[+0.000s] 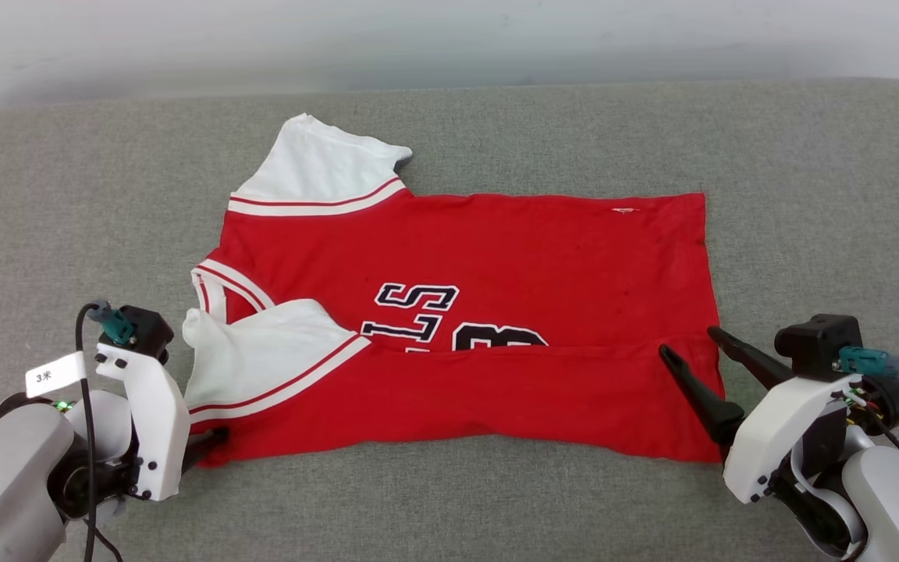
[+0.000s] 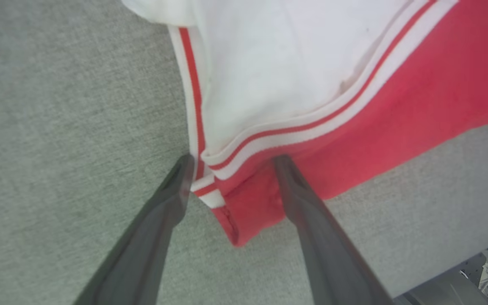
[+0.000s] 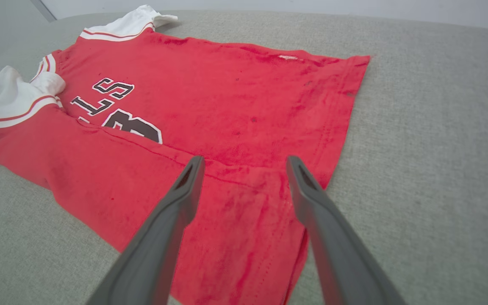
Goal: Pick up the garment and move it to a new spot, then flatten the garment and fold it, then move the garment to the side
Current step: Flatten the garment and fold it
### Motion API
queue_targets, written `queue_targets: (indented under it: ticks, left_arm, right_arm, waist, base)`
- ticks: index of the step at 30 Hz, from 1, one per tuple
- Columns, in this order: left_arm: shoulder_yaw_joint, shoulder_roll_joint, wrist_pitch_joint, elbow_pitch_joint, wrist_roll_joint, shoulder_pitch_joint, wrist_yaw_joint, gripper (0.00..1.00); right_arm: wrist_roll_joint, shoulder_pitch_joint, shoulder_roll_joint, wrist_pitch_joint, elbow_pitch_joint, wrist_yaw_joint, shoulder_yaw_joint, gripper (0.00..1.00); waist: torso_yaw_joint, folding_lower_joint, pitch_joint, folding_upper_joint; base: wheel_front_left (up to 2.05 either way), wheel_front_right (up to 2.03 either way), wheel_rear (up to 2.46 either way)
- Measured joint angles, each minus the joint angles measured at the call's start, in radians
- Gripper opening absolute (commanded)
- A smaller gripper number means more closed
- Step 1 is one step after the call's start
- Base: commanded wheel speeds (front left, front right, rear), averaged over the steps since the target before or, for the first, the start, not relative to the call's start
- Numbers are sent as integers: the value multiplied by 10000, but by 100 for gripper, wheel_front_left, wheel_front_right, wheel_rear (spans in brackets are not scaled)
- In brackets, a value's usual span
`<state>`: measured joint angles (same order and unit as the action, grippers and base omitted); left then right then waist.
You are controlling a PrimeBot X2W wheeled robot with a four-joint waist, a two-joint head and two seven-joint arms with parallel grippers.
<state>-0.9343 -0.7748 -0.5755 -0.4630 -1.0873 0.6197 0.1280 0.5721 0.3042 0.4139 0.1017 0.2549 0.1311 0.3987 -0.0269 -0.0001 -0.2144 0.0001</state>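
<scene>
The garment (image 1: 496,257), a red jersey with white sleeves, lies spread on the grey cushion. Its near long edge is folded over, covering the lower part of the black-and-white letters and the "3". My left gripper (image 1: 211,441) sits at the garment's near left corner (image 2: 244,212); in the left wrist view its fingers stand apart on either side of the striped sleeve seam. My right gripper (image 1: 691,343) hovers open over the near right corner (image 3: 248,220) of the folded flap, nothing between its fingers (image 3: 184,190).
The grey upholstered surface (image 1: 457,499) runs wide on all sides, with bare fabric left, right and in front of the jersey. A pale wall (image 1: 449,39) stands behind its far edge. The surface's near edge and robot base parts (image 2: 481,275) show in the left wrist view.
</scene>
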Motion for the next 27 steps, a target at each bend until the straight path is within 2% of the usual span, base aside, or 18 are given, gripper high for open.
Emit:
queue_targets:
  ticks: [1, 2, 3, 4, 9, 15, 20, 25, 27]
  left_arm:
    - [-17, 12, 13, -69, -98, 7, -2, 100]
    - [-73, 13, 33, -94, -180, 24, -2, 57]
    - [-136, 13, 67, -115, -194, 46, -2, 18]
    - [-207, 15, 88, -132, -238, 68, -2, 0]
    - [-483, 69, 389, -81, -449, 139, 10, 0]
    - [-596, -111, 901, 424, -522, 436, 10, 0]
    - [-654, -391, 1200, 855, -508, 635, 10, 0]
    - [-802, -435, 1306, 1206, -464, 682, 10, 0]
    - [-838, -428, 1344, 1292, -422, 730, 10, 0]
  right_arm:
    - [0, 29, 0, -2, 15, 2, 17, 100]
    - [0, 58, 0, -2, 27, 2, 19, 100]
    - [0, 78, 2, -2, 36, 0, 19, 100]
    - [2, 94, 2, 0, 40, 0, 33, 100]
    - [8, 315, 222, 221, -65, 2, 144, 100]
    - [128, 911, 1156, 1473, -575, 0, 295, 100]
    - [537, 1494, 2067, 3542, -947, 2, 688, 100]
    - [1360, 1782, 2811, 6088, -1183, 2, 1684, 100]
    - [1544, 1813, 3010, 6794, -1227, 0, 2021, 100]
  waist:
    - [-15, 0, -13, 0]
    - [-27, 0, -18, 0]
    - [-30, 0, -14, 0]
    - [-33, 0, -5, 0]
    - [16, 1, 174, 0]
    - [135, 1, 508, 0]
    - [224, 1, 706, 0]
    - [320, 1, 745, 0]
    - [360, 1, 706, 0]
  base:
    - [0, 0, 0]
    - [0, 0, 0]
    - [0, 0, 0]
    - [0, 0, 0]
    - [0, 0, 0]
    - [0, 0, 0]
    - [0, 0, 0]
    - [0, 0, 0]
    - [0, 0, 0]
